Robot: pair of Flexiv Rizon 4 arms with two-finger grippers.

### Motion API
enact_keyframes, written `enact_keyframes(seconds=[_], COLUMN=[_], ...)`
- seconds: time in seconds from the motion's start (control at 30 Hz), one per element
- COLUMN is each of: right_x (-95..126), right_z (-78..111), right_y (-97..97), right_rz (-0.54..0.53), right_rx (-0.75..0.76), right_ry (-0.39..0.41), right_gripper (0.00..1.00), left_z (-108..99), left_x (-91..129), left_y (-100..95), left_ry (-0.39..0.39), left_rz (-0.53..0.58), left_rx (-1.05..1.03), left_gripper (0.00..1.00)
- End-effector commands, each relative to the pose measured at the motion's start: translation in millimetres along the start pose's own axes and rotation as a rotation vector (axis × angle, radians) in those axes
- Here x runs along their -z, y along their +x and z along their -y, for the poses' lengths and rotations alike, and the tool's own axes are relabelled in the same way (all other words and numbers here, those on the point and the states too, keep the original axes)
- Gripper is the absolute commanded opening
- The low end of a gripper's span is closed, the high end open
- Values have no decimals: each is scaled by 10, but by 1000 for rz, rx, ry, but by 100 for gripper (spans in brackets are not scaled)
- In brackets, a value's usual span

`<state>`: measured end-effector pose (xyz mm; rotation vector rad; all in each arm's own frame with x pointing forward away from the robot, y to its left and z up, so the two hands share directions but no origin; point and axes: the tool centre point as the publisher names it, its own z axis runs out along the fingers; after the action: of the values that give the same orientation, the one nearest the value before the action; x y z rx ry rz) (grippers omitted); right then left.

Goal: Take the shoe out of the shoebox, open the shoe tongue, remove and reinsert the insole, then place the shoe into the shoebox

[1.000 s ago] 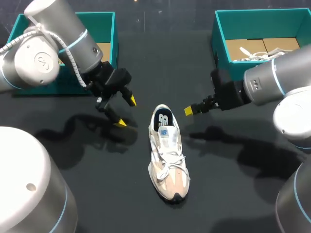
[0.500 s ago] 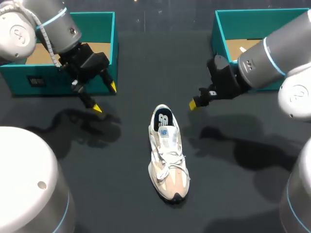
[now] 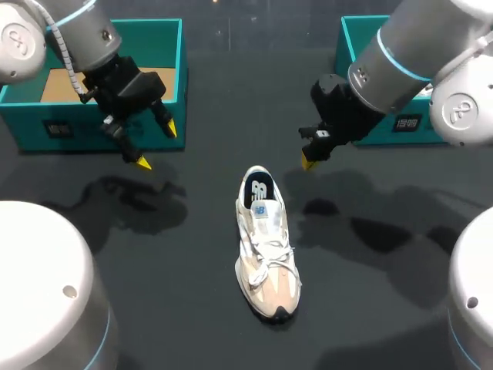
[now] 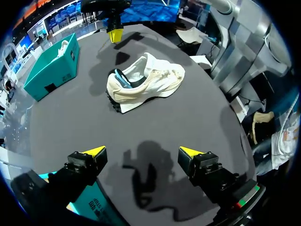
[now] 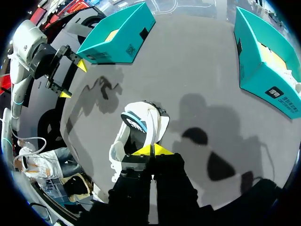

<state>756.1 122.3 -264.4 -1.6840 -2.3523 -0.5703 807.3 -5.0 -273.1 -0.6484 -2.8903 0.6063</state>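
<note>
Dark table is bearing the shoe, lying between our grippers, touching neither. We are holding the left gripper wide, the right gripper pinched together, empty. Left box and right box are sitting behind.

bare table round shoe — shoeboxes behind, apart

We see a dark, matte counter spreading wide, its surface plain and even, with soft grey shadows lying across its middle part.
</note>
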Motion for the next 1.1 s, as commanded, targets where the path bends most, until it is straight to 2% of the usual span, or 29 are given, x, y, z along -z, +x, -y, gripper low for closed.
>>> enact_keyframes(seconds=[0.03, 0.23, 0.37, 0.43, 0.77, 0.83, 0.93, 1.1], right_x=[-118, -163, -252, -298, -298, -298, -387, -567], right_z=[3, 36, 46, 77, 77, 77, 19, 17], right_y=[150, 398, 560, 624, 624, 624, 735, 791], right_rz=[138, 225, 315, 341, 341, 341, 365, 365], right_rx=[-27, -69, -103, -123, -123, -123, -107, -93], right_ry=[-14, -47, -22, -25, -25, -25, -43, -58], right_gripper=[0, 0, 0, 0, 0, 0, 0, 0], left_z=[-33, -237, -430, -430, -430, -420, -453, -498], left_x=[175, 350, 505, 505, 505, 508, 555, 579], left_y=[-137, -215, -253, -253, -253, -304, -362, -436], left_ry=[-54, -86, -68, -68, -68, -48, -13, 1], left_rz=[-34, -98, -134, -134, -134, -127, -102, -104], left_rx=[-50, -171, -261, -261, -261, -254, -212, -164], left_gripper=[100, 100, 100, 100, 100, 100, 100, 100])
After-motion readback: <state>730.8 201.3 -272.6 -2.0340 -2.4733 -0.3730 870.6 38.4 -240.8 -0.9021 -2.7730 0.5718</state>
